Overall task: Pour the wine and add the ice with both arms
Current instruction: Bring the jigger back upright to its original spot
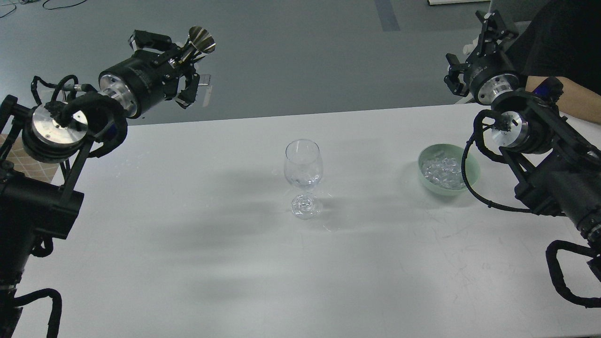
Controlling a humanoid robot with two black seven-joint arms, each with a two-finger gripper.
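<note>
A clear wine glass (304,164) stands upright at the middle of the white table (235,263); a little clear wine (304,181) glints low in its bowl. My left gripper (184,50) is far up-left of the glass, beyond the table's far edge, shut on a shiny metal cone-shaped measuring cup (202,41) whose mouth points up and right. A pale green bowl (472,165) holding several clear ice chunks (440,170) sits to the right. My right gripper (471,44) is raised behind the bowl, its jaws apart and empty.
A person's forearm (580,104) rests at the table's far right corner behind my right arm. A beige checked cushion (14,157) lies off the table's left edge. Grey floor lies beyond the far edge.
</note>
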